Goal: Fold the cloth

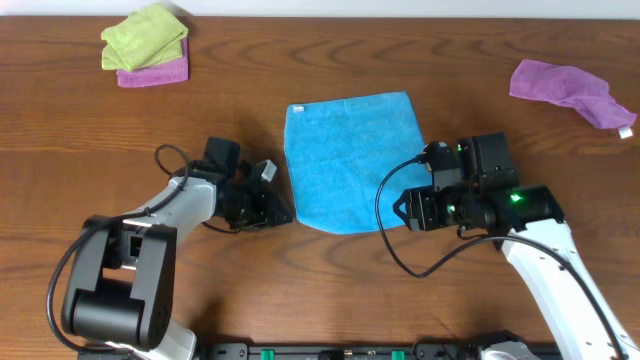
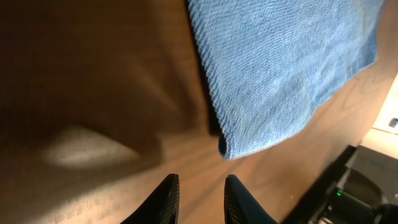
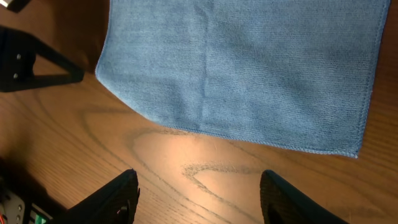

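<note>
Lying flat, cloth (image 1: 352, 160), lime-green cloth (image 1: 145, 35) overhead only

Lime-green cloth (image 1: 145, 35) atop purple cloth (image 1: 160, 73) — second purple cloth (image 1: 565, 85) well apart

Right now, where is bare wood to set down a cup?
Free: wood between the green-and-purple pile and the blue cloth, and between the blue cloth and the lone purple cloth. Crowded: the near edge, where the left end effector and right end effector flank it.
</note>
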Robot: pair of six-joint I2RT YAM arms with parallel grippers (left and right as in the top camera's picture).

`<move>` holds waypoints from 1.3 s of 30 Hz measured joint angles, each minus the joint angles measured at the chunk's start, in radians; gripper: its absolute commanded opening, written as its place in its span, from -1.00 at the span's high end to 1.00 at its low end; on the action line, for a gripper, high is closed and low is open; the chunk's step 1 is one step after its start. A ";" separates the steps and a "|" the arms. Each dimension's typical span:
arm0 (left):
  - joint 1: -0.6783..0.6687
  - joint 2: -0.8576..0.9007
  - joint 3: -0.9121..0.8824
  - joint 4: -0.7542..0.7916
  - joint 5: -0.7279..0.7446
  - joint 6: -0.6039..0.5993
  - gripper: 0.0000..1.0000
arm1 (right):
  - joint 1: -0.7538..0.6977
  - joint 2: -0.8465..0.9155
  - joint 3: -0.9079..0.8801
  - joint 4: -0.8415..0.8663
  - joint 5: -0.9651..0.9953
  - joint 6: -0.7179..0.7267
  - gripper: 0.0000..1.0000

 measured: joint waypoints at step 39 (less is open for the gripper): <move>-0.058 -0.003 -0.280 0.595 0.154 -0.266 0.44 | 0.000 0.000 0.000 -0.066 0.000 -0.001 -0.30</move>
